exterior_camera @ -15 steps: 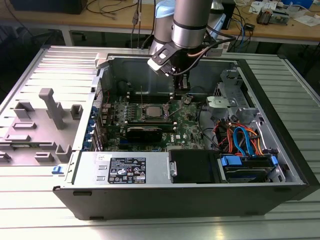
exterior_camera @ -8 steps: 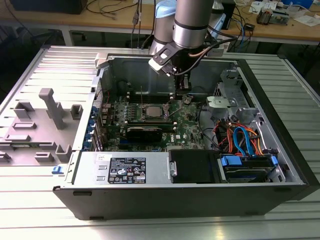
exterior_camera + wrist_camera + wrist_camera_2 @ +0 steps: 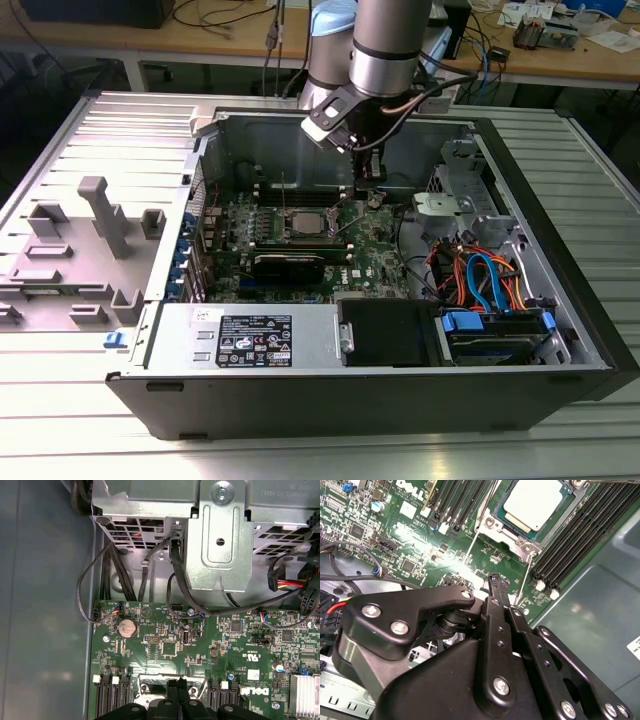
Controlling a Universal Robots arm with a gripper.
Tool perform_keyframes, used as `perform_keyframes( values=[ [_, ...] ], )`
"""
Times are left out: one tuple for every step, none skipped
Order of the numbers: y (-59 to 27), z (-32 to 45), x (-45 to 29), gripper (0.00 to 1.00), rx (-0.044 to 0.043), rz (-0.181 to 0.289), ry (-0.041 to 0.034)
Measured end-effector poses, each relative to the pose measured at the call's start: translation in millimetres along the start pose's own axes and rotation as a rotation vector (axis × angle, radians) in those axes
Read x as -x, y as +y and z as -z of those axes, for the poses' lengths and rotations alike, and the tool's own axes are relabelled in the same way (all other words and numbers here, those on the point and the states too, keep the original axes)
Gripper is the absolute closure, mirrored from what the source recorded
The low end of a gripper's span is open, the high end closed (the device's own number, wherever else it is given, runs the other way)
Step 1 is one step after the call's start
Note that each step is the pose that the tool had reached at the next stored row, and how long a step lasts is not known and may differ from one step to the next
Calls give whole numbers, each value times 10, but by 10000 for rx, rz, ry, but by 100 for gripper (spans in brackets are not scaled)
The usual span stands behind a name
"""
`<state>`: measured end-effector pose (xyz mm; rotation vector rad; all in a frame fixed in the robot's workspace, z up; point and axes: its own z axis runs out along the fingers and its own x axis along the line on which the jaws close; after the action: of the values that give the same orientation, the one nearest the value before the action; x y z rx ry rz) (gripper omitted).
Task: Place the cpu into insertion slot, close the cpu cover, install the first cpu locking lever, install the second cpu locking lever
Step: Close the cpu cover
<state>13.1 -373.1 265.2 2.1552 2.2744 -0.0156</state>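
1. Pincer – black, two slim fingers – looks clenched, tips pressed together with nothing between them. It hangs low over the green motherboard, just beside the socket.
2. The small silver-grey square cpu lies in the silver-rimmed square insertion slot. The thin silver metal cpu cover appears to be still open, the chip lying uncovered.
3. Two thin wire locking levers run out from the socket corners, one towards the board's middle, the other close by the fingertips. Whether either is hooked down I cannot tell from this angle.
4. Risks, as I judge them:
   - closed tips could slip off a springy wire lever and strike the board's small parts;
   - a push off-line might bend the lever or skew the open cover;
   - the long black memory slots lie right next to the socket, so a sideways slide would hit them;
   - loose black cables near the steel drive cage could snag the arm's wrist.
5. Surface: the open grey metal computer case lies on its side on a ribbed aluminium bench – hard and smooth, so a strong push might shift the case.
6. Room: grey plastic fixtures stand on the exterior view's left; a wooden desk with wires runs behind.
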Motion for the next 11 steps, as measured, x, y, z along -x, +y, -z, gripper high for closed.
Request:
perform_keyframes(
  values=[
    [11, 0, 1, 89, 0, -1, 0],
    [21, 0, 1, 89, 0, 0, 1],
    [36, 0, 2, 89, 0, -1, 0],
    [49, 0, 3, 89, 0, -1, 0],
    [73, 0, 4, 89, -1, 0, 1],
    [83, 0, 4, 89, -1, -1, 1],
    [94, 0, 5, 89, -1, 0, 0],
    [104, 0, 6, 89, -1, 0, 1],
    [120, 0, 6, 89, -1, 0, 0],
    [135, 0, 7, 89, -1, 0, 0],
    [144, 0, 8, 89, -1, -1, 1]
  ],
)
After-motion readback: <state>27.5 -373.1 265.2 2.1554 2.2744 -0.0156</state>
